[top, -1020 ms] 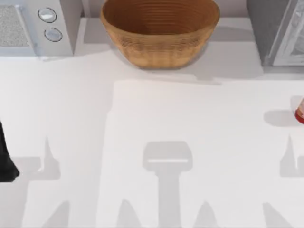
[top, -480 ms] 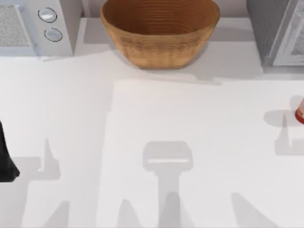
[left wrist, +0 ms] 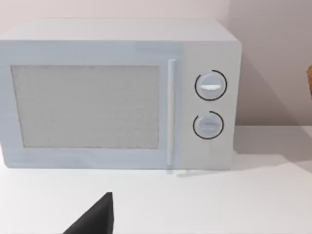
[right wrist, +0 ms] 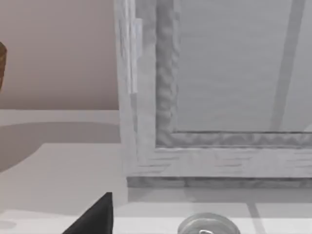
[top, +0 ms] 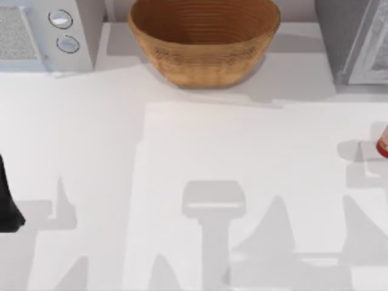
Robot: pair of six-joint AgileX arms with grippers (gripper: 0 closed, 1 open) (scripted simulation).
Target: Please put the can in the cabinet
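Small red cylindrical can with a pale band: standing on the white table at the top view's right edge, in front of the large grey box-shaped cabinet with speckled side and white-framed door panel, apart from it and partly cut off by the frame; its silver lid is showing in the right wrist view, below the cabinet's door frame. Cabinet: sitting at the table's far right corner. Round woven wicker basket: sitting left of the cabinet, at the back middle. White microwave with two round knobs: sitting far left of the cabinet, at the back left corner, and facing the left wrist camera. Left arm: resting as a black shape at the table's left edge, well away from the cabinet; fingers' spread cannot be told. Right gripper: one dark fingertip is poking into the right wrist view, near the can; whether the fingers are spread or pressed together cannot be told.
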